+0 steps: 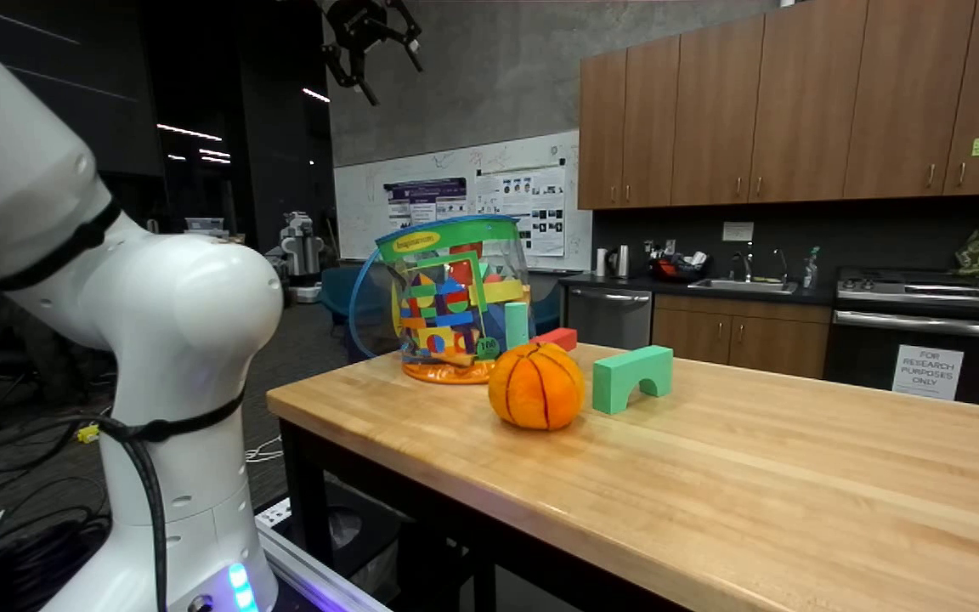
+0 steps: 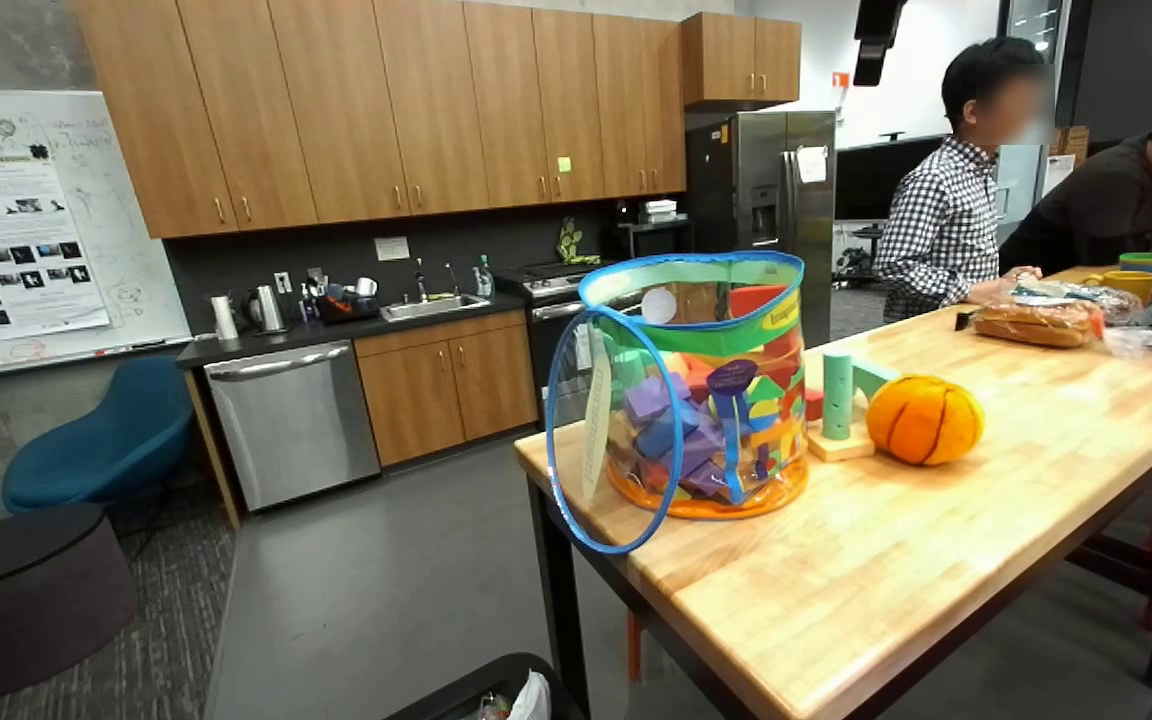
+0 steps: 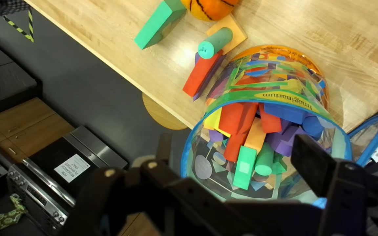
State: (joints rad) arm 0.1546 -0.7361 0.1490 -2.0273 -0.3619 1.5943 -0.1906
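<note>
High above the worktop, a black pincer hangs with its jaws spread wide, well apart from the open-topped clear bag that stands at the near end and holds coloured blocks. Just beyond the bag are a red block and an upright green cylinder on a tan block, then an orange ball and a green arch. Farther off, a person in a checked shirt stands beside the worktop, and wooden cabinets hang at the back.
</note>
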